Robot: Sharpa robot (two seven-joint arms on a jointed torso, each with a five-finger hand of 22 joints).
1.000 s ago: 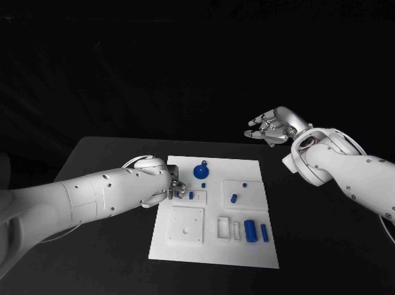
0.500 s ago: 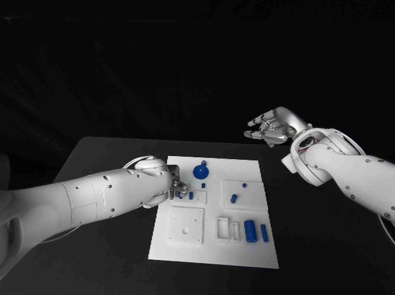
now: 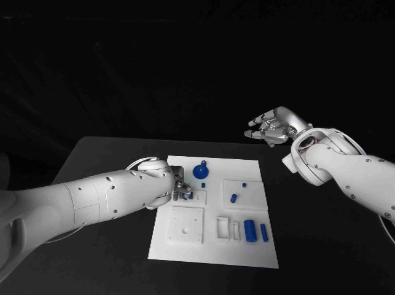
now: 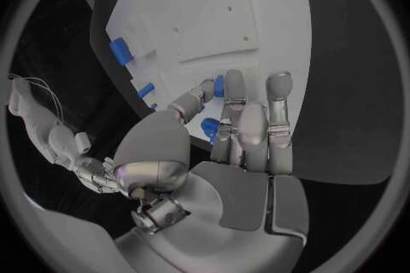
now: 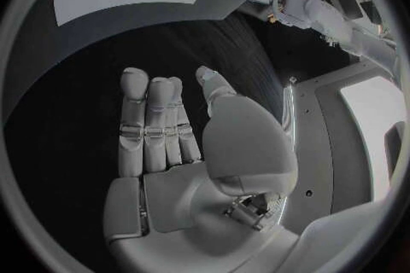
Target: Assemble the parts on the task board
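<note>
We are looking down at a black table (image 3: 100, 160) with a white task board (image 3: 241, 246) lying in its middle. Our left hand (image 3: 175, 187) is reaching over the board's left edge, and in the left wrist view its fingers (image 4: 235, 92) are lying close together, pinching a small blue peg (image 4: 219, 86) at their tips against the board; a 2nd blue piece (image 4: 208, 127) is sitting under them. Our right hand (image 3: 269, 128) is hovering well apart from the board, above the table's far right corner, holding nothing, with its fingers (image 5: 154, 119) side by side and the thumb standing apart.

Other blue parts are resting on the board: a round knobbed disc (image 3: 201, 170) near the far edge, a short peg (image 3: 234, 198) in the middle, and 2 cylinders (image 3: 250, 230) near the right edge.

We are judging the pegs to be light, rigid, smooth plastic, so they could easily slip or roll. They seem best taken by the sides with the fingertips, kept upright over a hole. The board itself looks stiff and flat, though light enough to shift if pushed sideways.
</note>
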